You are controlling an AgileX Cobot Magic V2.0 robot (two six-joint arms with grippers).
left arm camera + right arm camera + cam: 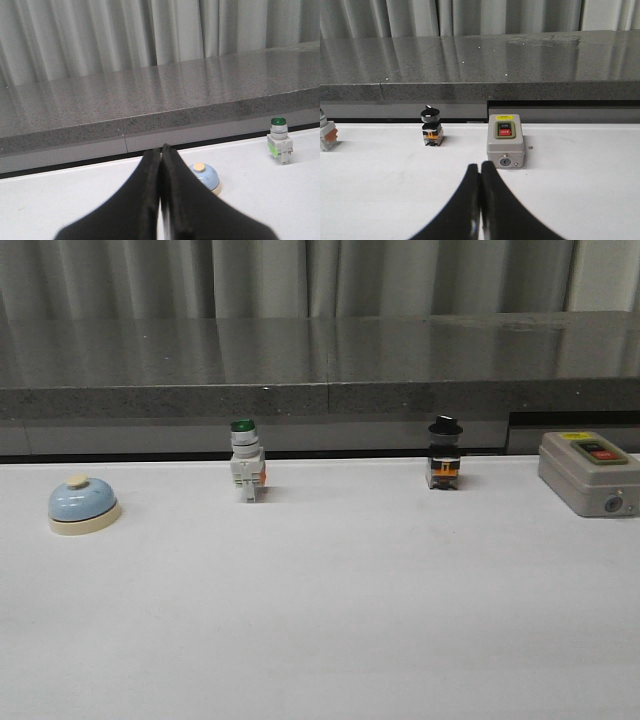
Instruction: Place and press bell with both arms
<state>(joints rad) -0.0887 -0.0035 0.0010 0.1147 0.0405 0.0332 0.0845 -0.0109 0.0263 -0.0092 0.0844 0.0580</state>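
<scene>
The bell, a light-blue dome with a cream base and cream button, sits on the white table at the far left. It also shows in the left wrist view, partly hidden behind my left gripper, which is shut and empty, short of the bell. My right gripper is shut and empty over the table, short of the grey box. Neither arm shows in the front view.
A green-capped white push-button switch stands at the back middle, also in the left wrist view. A black-knobbed switch stands to its right. A grey box with red and green buttons sits at the far right. A grey stone ledge runs behind.
</scene>
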